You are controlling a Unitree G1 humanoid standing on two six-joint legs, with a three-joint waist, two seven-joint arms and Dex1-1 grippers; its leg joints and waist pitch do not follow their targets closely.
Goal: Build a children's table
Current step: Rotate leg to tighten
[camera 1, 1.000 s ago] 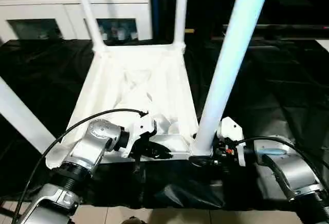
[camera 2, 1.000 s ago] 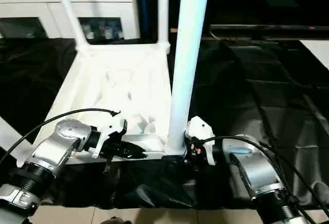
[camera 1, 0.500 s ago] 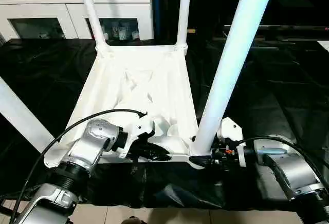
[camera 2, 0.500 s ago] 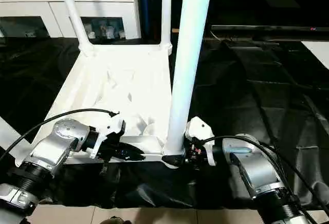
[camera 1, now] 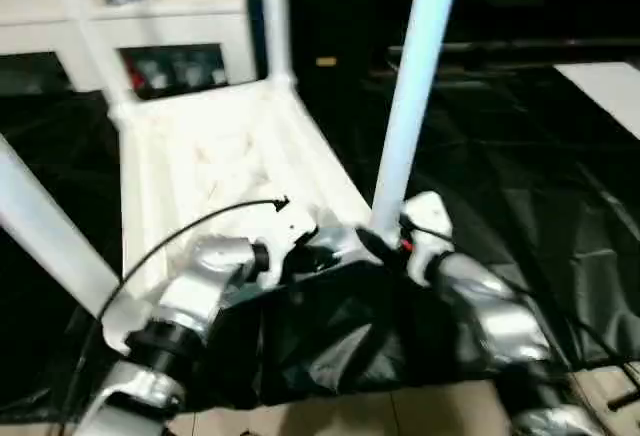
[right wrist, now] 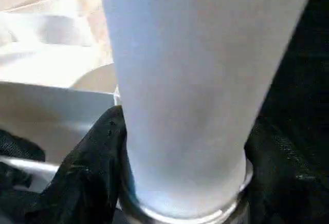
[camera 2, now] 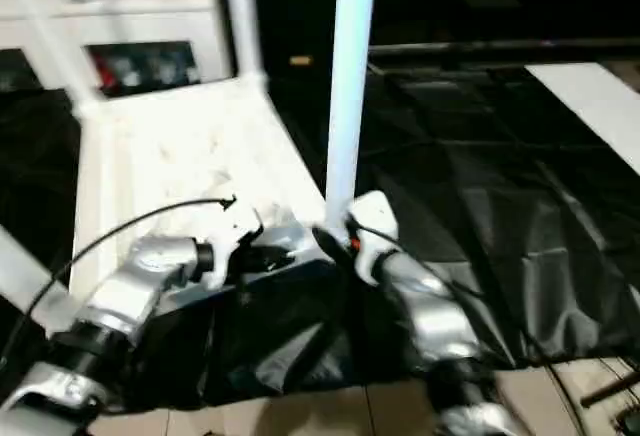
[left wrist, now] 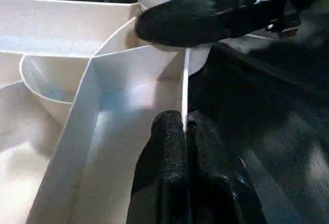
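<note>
Four legs stand in the upturned children's table [camera 1: 210,146] on the black cloth [camera 1: 520,186], and you've just swung it leftward, left gripper [left wrist: 185,131] pinching its rim, right gripper [right wrist: 180,172] clasping the near leg [camera 1: 410,106]: repositioning, apparently.

The small plastic children's table [camera 1: 215,146] is plain white — its long tapered leg [camera 1: 410,106] shades to pale blue. It lies on a glossy black plastic sheet [camera 1: 520,166]. The gripper fingers [left wrist: 169,147] are matte black, the robot's metal forearms [camera 1: 195,291] silver — a cabinet [camera 1: 190,26] behind is white.
</note>
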